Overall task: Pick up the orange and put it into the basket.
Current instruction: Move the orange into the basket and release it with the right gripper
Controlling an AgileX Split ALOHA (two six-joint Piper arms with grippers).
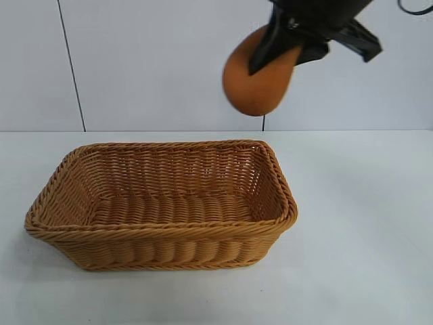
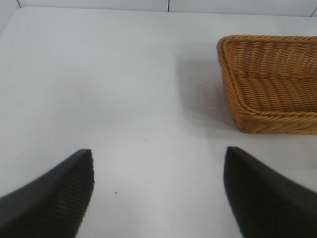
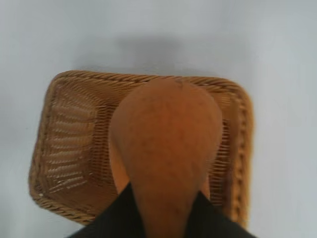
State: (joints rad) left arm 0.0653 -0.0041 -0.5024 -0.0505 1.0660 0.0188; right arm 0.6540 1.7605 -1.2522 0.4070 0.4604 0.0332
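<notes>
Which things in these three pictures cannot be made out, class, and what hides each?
- The orange's top: in the exterior view, covered by the right gripper.
- Right arm: cut off by the exterior view's top edge.
- Basket floor: in the right wrist view, mostly hidden behind the orange.
- Basket's far end: cut off by the left wrist view's edge.
- Left gripper: only two fingertips show.

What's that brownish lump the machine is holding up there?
Start at the big wicker basket on the white table. Above its right end, the right gripper holds the orange in the air. It's smooth, rounded and dull orange, unlike the woven basket.
</notes>
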